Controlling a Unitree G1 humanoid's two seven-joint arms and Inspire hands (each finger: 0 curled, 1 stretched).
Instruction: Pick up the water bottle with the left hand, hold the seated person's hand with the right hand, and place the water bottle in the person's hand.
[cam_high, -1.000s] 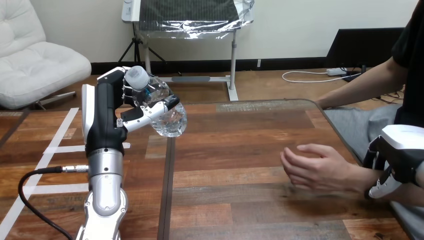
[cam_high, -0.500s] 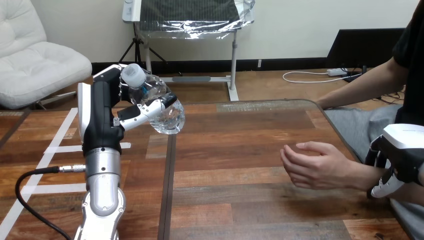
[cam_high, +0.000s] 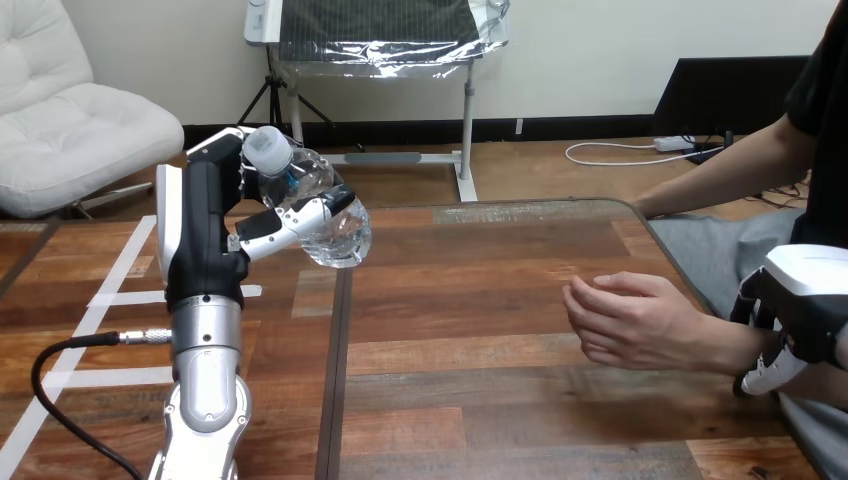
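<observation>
A clear water bottle (cam_high: 322, 212) with a white cap hangs tilted above the table's left part, cap up and to the left. My left hand (cam_high: 203, 232) is shut on it, fingers and thumb wrapped round its body. At the right, the person's hand (cam_high: 625, 320) hovers just over the wooden table (cam_high: 470, 300), fingers loosely curled and holding nothing. My right hand (cam_high: 803, 303) sits at the person's wrist by the right edge, its fingers and thumb curled round it. A wide stretch of table separates the bottle from the person's hand.
The table's right rim (cam_high: 665, 245) runs close to the person's lap. A seam (cam_high: 337, 380) between boards runs front to back below the bottle.
The person's hand has risen slightly and edged right, with my right hand still on the wrist. My left hand with the bottle has barely moved.
</observation>
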